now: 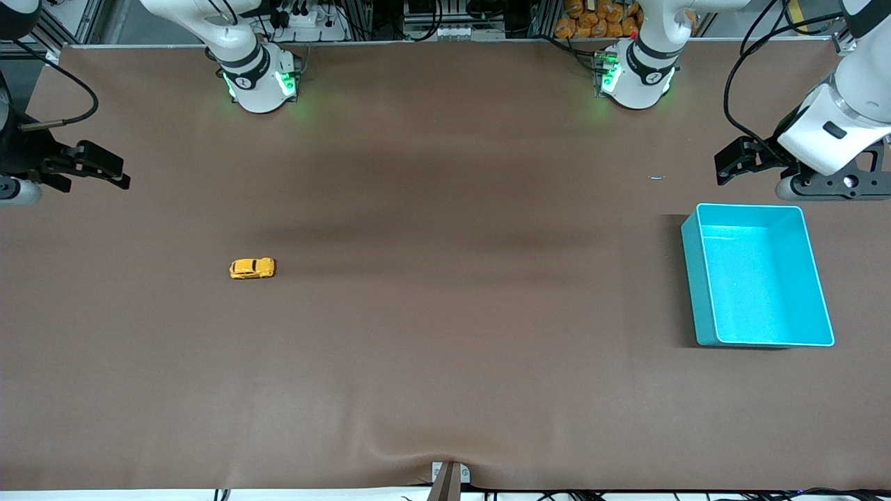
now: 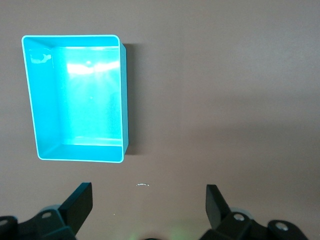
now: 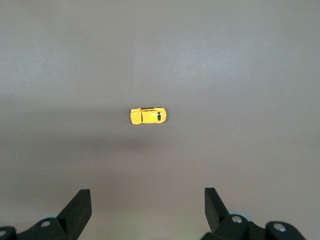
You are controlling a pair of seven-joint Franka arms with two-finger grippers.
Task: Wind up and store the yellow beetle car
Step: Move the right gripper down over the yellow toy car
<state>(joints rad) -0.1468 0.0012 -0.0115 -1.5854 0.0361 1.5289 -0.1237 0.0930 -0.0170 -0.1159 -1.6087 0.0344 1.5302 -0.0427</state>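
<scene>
Front view shows you nothing is done yet: the yellow beetle car [image 1: 252,268] sits untouched on the table toward the right arm's end, well apart from the empty turquoise bin [image 1: 759,342], while the left gripper [image 1: 729,167] and the right gripper [image 1: 111,170] both hover with fingers spread, holding nothing.

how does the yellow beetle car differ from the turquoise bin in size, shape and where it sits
The yellow beetle car is tiny; the turquoise bin is far larger. The car is a rounded, closed yellow-orange body; the bin is a straight-walled rectangular box, open on top and empty. The car sits toward the right arm's end of the table, the bin toward the left arm's end. Both rest on the brown table, untouched by either gripper.
</scene>
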